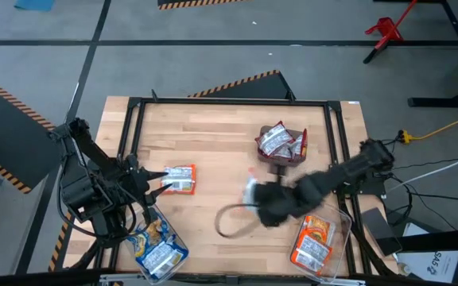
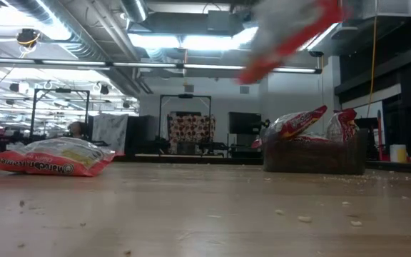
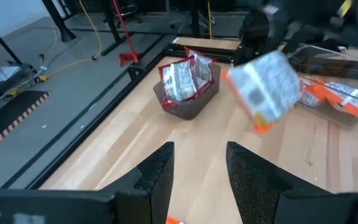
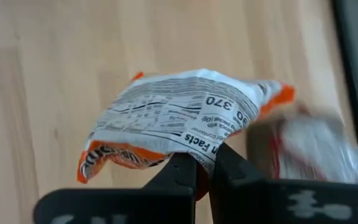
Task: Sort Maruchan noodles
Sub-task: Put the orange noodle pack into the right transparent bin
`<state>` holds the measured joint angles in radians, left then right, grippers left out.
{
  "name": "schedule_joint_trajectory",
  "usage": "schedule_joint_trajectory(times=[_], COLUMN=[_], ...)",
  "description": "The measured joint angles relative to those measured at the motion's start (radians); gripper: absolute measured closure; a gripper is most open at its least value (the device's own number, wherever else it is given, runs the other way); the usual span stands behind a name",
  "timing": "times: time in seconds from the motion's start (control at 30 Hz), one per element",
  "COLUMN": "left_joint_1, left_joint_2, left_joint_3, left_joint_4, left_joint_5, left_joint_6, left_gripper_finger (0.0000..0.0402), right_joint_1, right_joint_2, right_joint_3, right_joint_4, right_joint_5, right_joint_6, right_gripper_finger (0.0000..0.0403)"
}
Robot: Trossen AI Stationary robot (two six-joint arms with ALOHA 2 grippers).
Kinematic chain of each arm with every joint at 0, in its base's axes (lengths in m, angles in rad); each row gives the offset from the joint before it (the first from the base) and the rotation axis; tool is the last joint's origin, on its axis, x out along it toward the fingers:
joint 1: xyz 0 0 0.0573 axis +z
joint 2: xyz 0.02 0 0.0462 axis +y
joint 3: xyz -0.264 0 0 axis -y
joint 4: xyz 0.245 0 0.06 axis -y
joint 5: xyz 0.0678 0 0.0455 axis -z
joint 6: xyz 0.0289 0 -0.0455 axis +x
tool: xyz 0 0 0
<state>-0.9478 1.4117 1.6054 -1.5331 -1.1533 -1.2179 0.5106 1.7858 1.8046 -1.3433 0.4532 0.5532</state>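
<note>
Right wrist view: orange-trimmed noodle packet (image 4: 179, 127), light, crinkly, judged slippery, is pinched at its lower edge by right gripper (image 4: 202, 167) fingers, carried above the counter (image 4: 55, 74). Left gripper (image 3: 199, 168) fingers spread, idle.

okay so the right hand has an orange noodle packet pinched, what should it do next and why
Probably carry it to the clear bin near the right arm. The right hand is shut on the orange packet, held above the table, and that bin already holds orange packets.
</note>
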Motion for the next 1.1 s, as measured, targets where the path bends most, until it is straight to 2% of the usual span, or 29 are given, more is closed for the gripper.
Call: schedule_joint_trajectory(times=[0.13,0.27,0.47,0.53,0.63,0.9,0.97,1.1], left_joint_1=[0.000,0.000,0.003,0.004,0.013,0.033,0.041,0.053], left_joint_2=[0.000,0.000,0.000,0.000,0.000,0.000,0.000,0.000], left_joint_3=[0.000,0.000,0.000,0.000,0.000,0.000,0.000,0.000], left_joint_4=[0.000,0.000,0.000,0.000,0.000,0.000,-0.001,-0.001], left_joint_5=[-0.019,-0.041,-0.065,-0.065,-0.064,-0.064,-0.064,-0.065], left_joint_6=[-0.001,-0.001,0.000,0.000,0.000,0.000,0.001,0.024], left_gripper_finger=[0.0260,0.0260,0.0260,0.0260,0.0260,0.0260,0.0260,0.0260], right_joint_1=[0.169,0.336,0.513,0.559,0.626,0.775,0.813,0.839], right_joint_2=[-0.038,-0.091,-0.156,-0.177,-0.214,-0.299,-0.314,-0.327], right_joint_3=[0.000,-0.056,-0.215,-0.263,-0.331,-0.417,-0.438,-0.461], right_joint_4=[-0.232,-0.223,-0.228,-0.228,-0.227,-0.229,-0.226,-0.229], right_joint_5=[0.090,0.138,0.130,0.088,-0.028,-0.328,-0.373,-0.385], right_joint_6=[0.398,0.691,1.110,1.189,1.291,1.489,1.544,1.616], right_gripper_finger=[0.0403,0.0403,0.0403,0.0403,0.0403,0.0403,0.0403,0.0403])
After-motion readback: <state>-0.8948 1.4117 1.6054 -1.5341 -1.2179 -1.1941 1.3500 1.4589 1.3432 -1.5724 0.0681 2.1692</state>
